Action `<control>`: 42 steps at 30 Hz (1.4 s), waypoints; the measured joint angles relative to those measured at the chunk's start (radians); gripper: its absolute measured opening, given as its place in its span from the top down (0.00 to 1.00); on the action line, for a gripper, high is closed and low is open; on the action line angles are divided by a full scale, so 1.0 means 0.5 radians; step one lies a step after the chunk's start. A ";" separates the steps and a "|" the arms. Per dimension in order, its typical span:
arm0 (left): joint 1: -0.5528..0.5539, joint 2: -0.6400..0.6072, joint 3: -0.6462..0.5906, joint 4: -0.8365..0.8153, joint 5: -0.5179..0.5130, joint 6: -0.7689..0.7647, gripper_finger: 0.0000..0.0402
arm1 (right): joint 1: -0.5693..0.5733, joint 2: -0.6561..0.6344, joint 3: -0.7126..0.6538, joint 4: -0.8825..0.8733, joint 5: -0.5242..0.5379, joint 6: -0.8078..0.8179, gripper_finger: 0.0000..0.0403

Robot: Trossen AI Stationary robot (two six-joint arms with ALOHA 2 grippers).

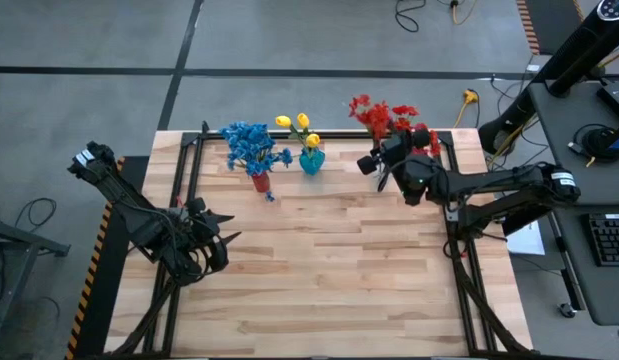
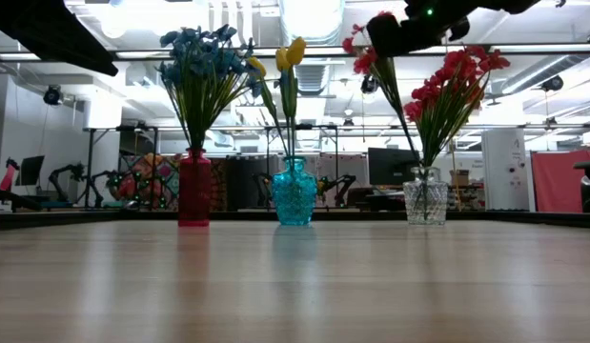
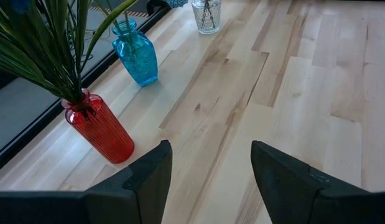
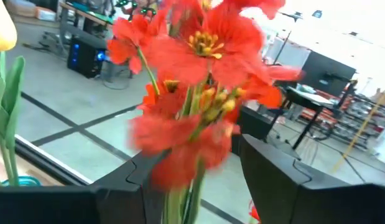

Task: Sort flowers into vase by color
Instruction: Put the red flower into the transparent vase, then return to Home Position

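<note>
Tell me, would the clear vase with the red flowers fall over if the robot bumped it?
Probably, yes. The clear vase is small and short, while the red flowers stand tall and fan out above it, so it looks top-heavy. It looks like glass, so a fall might break it. The right gripper is right at those flowers.

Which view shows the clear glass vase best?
The low view: the clear glass vase stands unobstructed, with the red flowers in it. The left wrist view shows it far off, the high view hides it under blooms, and the right wrist view misses it.

Bench (image 1: 329, 270): pale, smooth wood planks. Red vase (image 3: 100, 128): ribbed, glossy. Blue vase (image 3: 137, 57): textured, translucent glass.
</note>
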 joint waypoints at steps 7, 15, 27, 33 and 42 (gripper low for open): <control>0.000 0.000 0.000 0.000 0.000 0.000 0.50 | 0.073 0.000 0.043 -0.001 0.167 -0.089 0.50; 0.000 0.000 0.000 0.002 0.000 0.000 0.50 | 0.122 0.000 0.067 -0.005 0.201 -0.139 0.49; 0.002 0.000 0.000 0.011 0.000 0.000 0.50 | 0.208 0.000 0.107 0.010 0.200 -0.116 0.49; 0.001 0.000 0.000 0.090 -0.001 0.027 0.50 | 0.336 0.000 0.209 0.005 0.196 -0.121 0.49; -0.002 -0.001 -0.063 1.197 0.280 1.265 0.50 | 0.579 -0.047 0.189 0.001 -0.550 -0.154 0.49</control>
